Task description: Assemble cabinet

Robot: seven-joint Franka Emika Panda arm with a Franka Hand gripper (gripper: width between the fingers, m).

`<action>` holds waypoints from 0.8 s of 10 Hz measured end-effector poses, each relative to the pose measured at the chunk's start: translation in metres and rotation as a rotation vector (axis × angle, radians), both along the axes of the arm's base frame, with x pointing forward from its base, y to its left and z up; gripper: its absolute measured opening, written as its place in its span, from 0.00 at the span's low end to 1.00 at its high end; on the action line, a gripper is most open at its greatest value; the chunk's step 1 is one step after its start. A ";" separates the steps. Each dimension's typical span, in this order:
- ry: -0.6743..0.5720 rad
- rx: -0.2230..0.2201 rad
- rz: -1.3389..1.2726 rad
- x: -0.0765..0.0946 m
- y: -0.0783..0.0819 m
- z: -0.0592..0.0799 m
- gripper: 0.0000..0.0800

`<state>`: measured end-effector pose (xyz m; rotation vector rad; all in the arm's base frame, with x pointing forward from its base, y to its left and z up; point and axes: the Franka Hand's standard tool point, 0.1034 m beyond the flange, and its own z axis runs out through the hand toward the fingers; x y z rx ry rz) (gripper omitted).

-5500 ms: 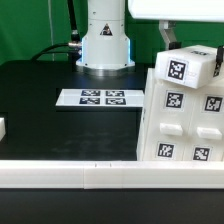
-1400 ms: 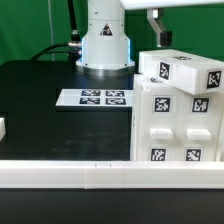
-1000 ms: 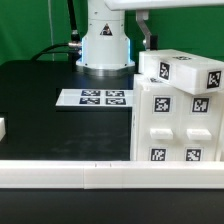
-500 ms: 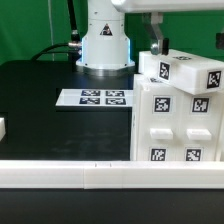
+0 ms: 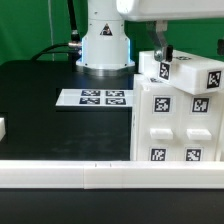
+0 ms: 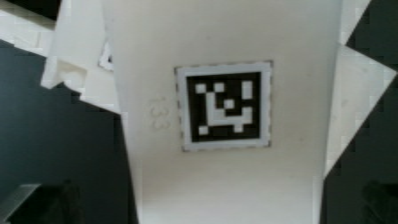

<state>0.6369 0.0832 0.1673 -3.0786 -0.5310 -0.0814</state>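
Note:
The cabinet (image 5: 178, 115), a big white box with square panels and several black-and-white tags, stands upright at the exterior view's right. My gripper (image 5: 161, 50) hangs just above the smaller white box lying on top of it, with its fingers pointing down. In the wrist view, the white tagged top of that smaller box fills the frame. It runs down between my gripper's (image 6: 214, 208) dark fingertips (image 6: 45, 203), which stand wide apart on either side of it. I cannot see the pads touching it.
The marker board (image 5: 98, 98) lies flat on the black table left of the cabinet. The arm's white base (image 5: 105, 45) stands behind it. A small white block (image 5: 2, 128) sits at the far left edge. A white rail (image 5: 100, 175) runs along the front.
The cabinet was tilted earlier and now stands square. Over the last second my gripper has shifted a little sideways above the white box on top of the cabinet.

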 end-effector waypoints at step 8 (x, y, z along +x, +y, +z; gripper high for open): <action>0.008 -0.002 -0.052 -0.002 -0.001 -0.007 0.70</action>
